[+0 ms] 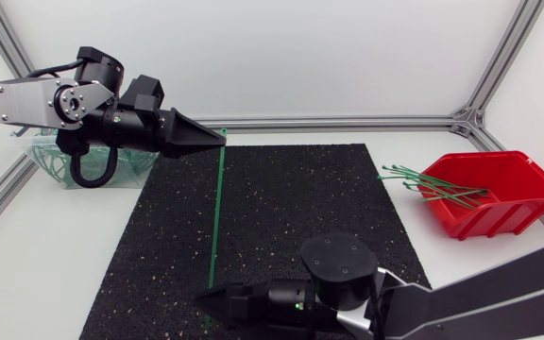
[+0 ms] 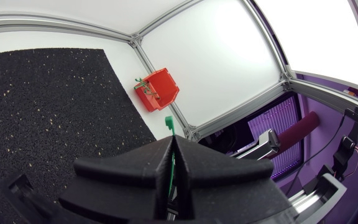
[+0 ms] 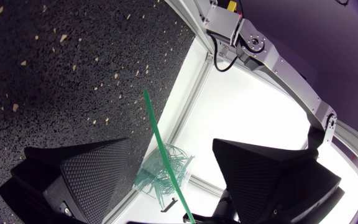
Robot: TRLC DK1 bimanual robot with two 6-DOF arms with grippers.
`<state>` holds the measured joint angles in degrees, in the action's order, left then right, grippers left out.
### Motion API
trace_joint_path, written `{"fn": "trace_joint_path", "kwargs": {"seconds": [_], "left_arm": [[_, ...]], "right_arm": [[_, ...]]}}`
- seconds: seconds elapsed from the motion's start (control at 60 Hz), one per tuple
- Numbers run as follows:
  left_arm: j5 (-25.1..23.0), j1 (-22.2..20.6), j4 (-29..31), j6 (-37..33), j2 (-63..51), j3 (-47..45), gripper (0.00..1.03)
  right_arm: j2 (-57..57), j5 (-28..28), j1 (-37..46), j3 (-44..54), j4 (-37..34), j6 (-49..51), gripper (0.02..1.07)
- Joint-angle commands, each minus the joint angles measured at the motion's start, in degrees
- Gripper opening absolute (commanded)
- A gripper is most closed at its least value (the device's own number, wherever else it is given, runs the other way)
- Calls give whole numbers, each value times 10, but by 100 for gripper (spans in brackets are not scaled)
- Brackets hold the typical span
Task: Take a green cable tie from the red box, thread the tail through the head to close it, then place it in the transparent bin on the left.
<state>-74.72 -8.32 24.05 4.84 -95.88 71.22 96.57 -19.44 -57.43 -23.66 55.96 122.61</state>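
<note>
Head view: left gripper [image 1: 217, 140] pinches green cable tie [image 1: 215, 217] over black mat [image 1: 300, 208], right gripper [image 1: 204, 297] fingers spread around its other end.

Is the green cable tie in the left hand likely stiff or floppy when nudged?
Probably springy rather than floppy: the green cable tie runs nearly straight from the left hand, clamped at one end only. Likely light, being a thin strip. Its free tail may flick aside inside the open right hand.

Black speckled mat [image 1: 291, 208], white tabletop [image 1: 64, 274]
</note>
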Motion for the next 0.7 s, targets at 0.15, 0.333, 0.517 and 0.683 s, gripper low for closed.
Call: {"fn": "trace_joint_path", "kwargs": {"seconds": [0.15, 0.333, 0.517, 0.683], "left_arm": [[-5, -2, 7, -12, -16, 8, 3], [-4, -5, 7, -15, -16, 5, 4], [-2, -6, 7, -16, -17, 7, 3], [-1, -7, 8, -16, -17, 8, 3]], "right_arm": [[17, 5, -4, -9, 10, 3, 70], [24, 14, -8, -21, 11, -2, 42], [27, 19, -14, -24, 12, -3, 37], [27, 19, -19, -24, 13, -3, 30]]}}
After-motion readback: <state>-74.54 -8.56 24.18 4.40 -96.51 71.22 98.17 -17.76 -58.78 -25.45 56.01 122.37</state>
